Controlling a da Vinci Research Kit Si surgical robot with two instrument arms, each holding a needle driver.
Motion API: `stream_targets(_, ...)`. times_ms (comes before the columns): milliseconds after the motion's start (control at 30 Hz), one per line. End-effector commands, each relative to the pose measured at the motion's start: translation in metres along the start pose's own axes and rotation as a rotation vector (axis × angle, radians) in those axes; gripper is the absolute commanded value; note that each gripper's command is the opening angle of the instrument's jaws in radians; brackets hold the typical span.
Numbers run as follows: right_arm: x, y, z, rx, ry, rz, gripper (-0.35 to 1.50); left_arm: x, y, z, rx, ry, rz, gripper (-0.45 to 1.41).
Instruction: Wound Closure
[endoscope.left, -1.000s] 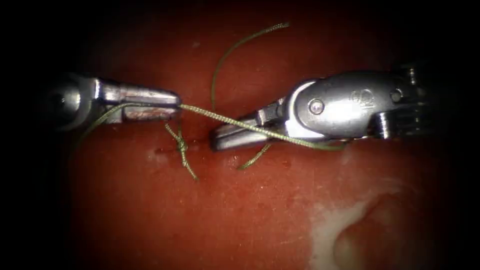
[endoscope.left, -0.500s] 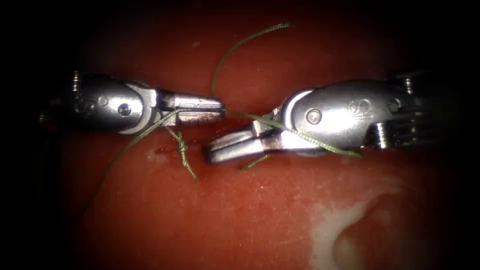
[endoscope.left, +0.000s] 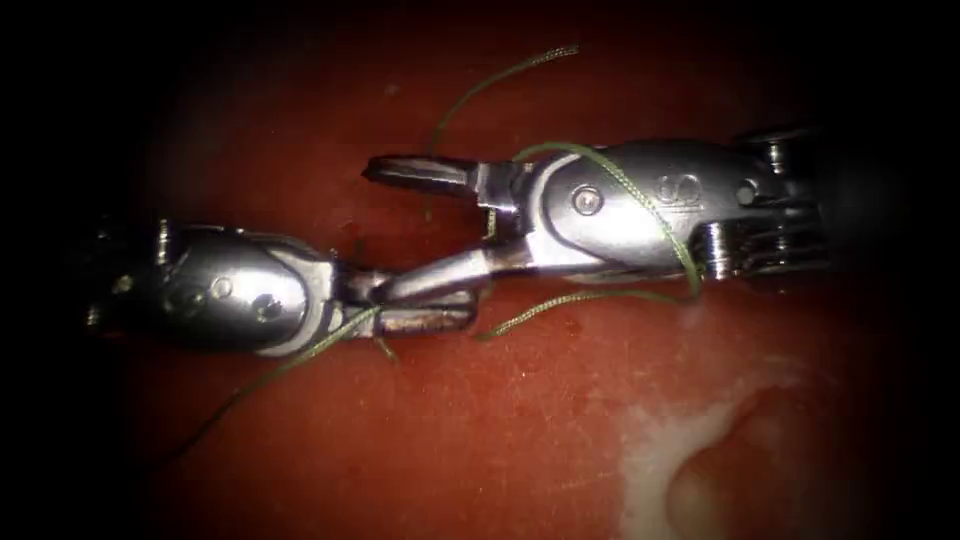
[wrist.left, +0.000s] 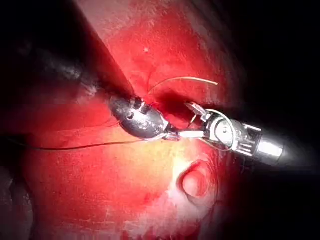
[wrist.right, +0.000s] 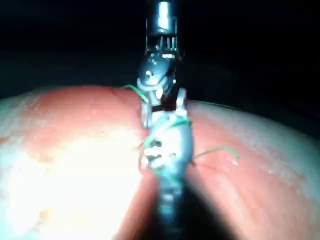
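The thread (endoscope.left: 620, 190) is being carried looped over the body of the right hand (endoscope.left: 395, 230), whose jaws are being held wide apart and grasping nothing. The thread is being gripped by the clenched left hand (endoscope.left: 425, 305), which is lying over the tissue (endoscope.left: 480, 430); a cut end (endoscope.left: 500, 80) is lying above
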Motion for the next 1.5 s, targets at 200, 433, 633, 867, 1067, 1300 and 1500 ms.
stream_targets(200, -0.0015, 0.0011, 0.0, -0.108, -0.046, -0.003, 1.04, 0.0022, 0.0014, -0.0001, -0.016, 0.007, -0.016, -0.35)
stream_targets(433, -0.003, 0.0007, 0.0002, -0.09, -0.119, -0.013, 1.04, 0.0051, 0.0012, -0.0006, -0.022, 0.012, -0.039, -0.35)
stream_targets(633, -0.0036, -0.0007, 0.0008, 0.012, -0.188, -0.019, 1.01, 0.0075, -0.0017, -0.0012, -0.038, 0.024, -0.035, -0.35)
stream_targets(867, -0.0049, -0.0025, 0.0017, 0.122, -0.207, -0.033, 0.89, 0.008, -0.0054, -0.0011, -0.048, 0.016, -0.02, -0.35)
stream_targets(1067, -0.005, -0.0035, 0.002, 0.177, -0.199, -0.044, 0.89, 0.0062, -0.0079, -0.0004, -0.08, -0.015, -0.017, -0.35)
stream_targets(1300, -0.0048, -0.004, 0.0016, 0.243, -0.187, -0.051, 0.69, 0.0026, -0.0081, 0.0018, -0.107, -0.004, 0.006, -0.35)
stream_targets(1500, -0.0046, -0.004, 0.0009, 0.254, -0.131, -0.031, 0.68, -0.0009, -0.0081, 0.0017, -0.124, -0.006, -0.006, -0.35)
